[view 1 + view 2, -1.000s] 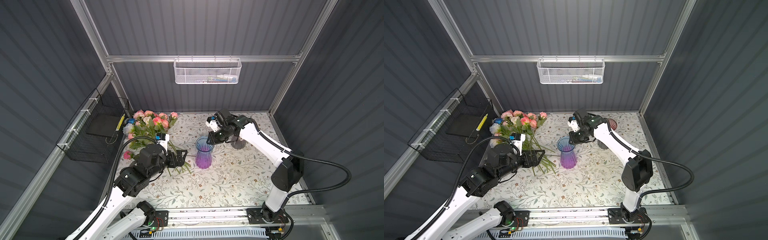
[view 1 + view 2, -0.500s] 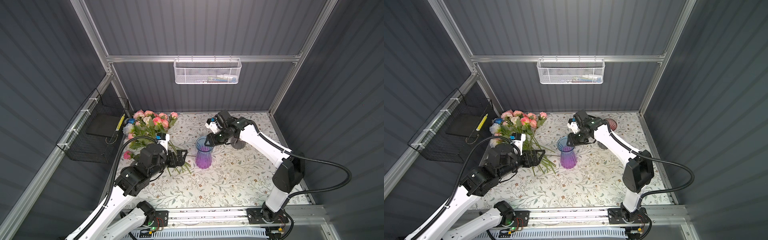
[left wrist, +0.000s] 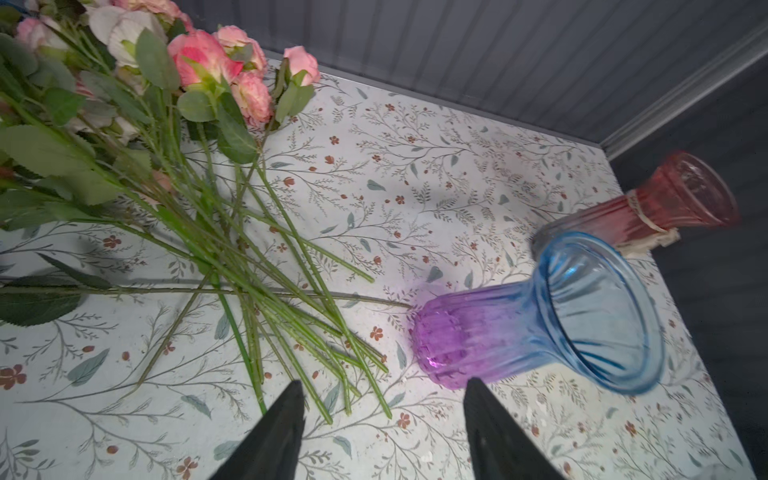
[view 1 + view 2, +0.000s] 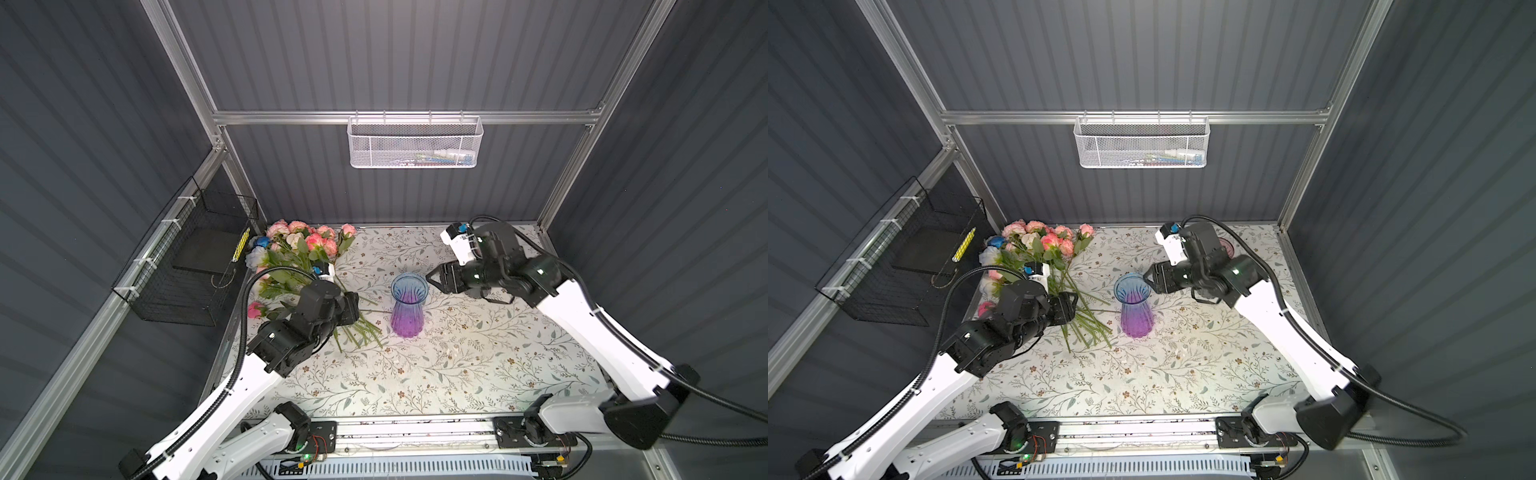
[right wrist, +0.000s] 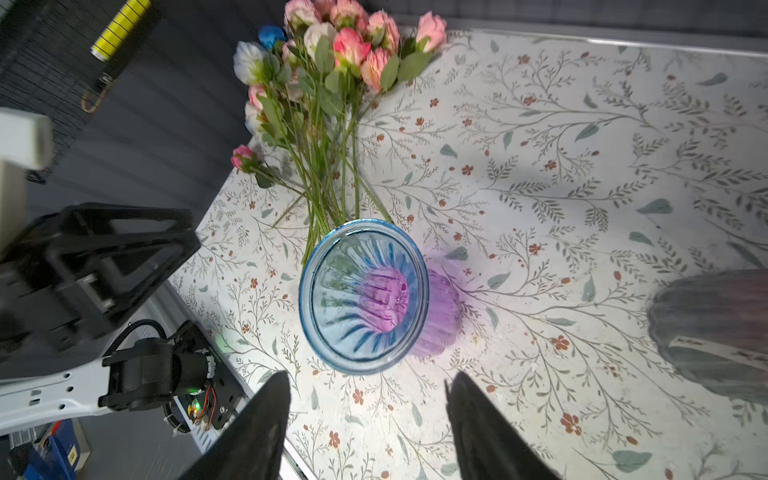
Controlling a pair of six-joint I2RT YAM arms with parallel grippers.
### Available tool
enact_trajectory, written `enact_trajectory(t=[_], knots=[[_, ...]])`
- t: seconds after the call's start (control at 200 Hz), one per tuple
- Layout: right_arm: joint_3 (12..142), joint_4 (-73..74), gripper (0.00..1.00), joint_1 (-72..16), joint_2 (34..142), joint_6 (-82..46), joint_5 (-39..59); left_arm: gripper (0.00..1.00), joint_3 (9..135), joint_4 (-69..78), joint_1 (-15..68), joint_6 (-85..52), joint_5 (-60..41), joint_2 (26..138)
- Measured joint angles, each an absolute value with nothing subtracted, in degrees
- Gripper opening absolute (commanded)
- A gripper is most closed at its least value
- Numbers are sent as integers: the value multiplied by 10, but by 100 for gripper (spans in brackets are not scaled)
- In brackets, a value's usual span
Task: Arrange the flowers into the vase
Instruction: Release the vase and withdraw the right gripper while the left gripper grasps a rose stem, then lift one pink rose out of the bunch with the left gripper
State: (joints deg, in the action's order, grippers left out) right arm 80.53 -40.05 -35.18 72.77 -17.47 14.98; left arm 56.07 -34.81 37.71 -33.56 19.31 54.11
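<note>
The flowers [image 3: 199,166] lie flat on the floral-patterned surface [image 3: 415,166], pink and cream blooms bunched at one end, green stems fanning out toward the left end effector [image 3: 384,382]. Its two dark fingers [image 3: 278,436] stand apart, with only stem ends and surface showing between them. Just beside them the vase [image 3: 519,324] rests on its purple base, its flared blue mouth empty. A red vase [image 3: 648,212] sits behind it.

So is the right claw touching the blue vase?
Apart. In the right wrist view, bare tablecloth shows on both sides between the open right gripper and the rim of the vase.
</note>
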Motion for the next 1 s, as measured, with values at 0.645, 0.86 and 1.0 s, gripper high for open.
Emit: enact_trajectory(t=[0.645,0.86,1.0], knots=[[640,-315,62,-352,539,-206,145,56,528,-58,169,-365,93,915],[637,-315,63,-352,520,-206,135,45,534,-11,157,-383,72,982],[628,-316,63,-352,519,-206,131,24,537,18,157,-394,57,993]])
